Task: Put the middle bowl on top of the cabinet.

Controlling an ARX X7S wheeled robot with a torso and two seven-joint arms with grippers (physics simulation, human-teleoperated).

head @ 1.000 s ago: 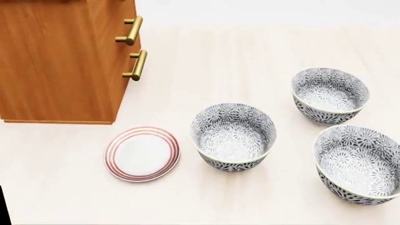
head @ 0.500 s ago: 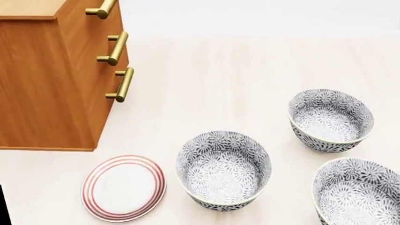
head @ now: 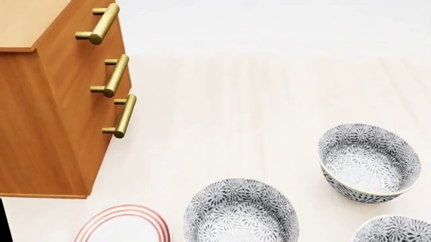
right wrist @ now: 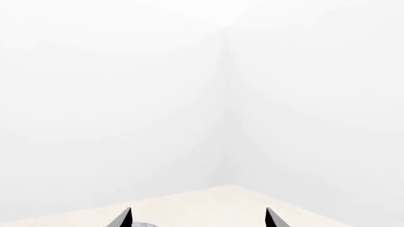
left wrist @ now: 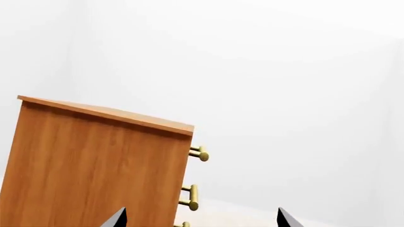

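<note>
Cabinet (head: 47, 116) matt grained wood; handles (head: 119, 116) shiny brass; middle bowl (head: 241, 214) glossy patterned ceramic.

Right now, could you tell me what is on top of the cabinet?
The part of the cabinet top in view is bare light wood, and no bowl sits there. The head view crops the rest of it.

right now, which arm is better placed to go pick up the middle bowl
Right, probably. The right gripper has its jaws open with a bowl rim showing between them, and all three bowls sit right of the cabinet. The left gripper faces the cabinet, no bowl in view.
</note>
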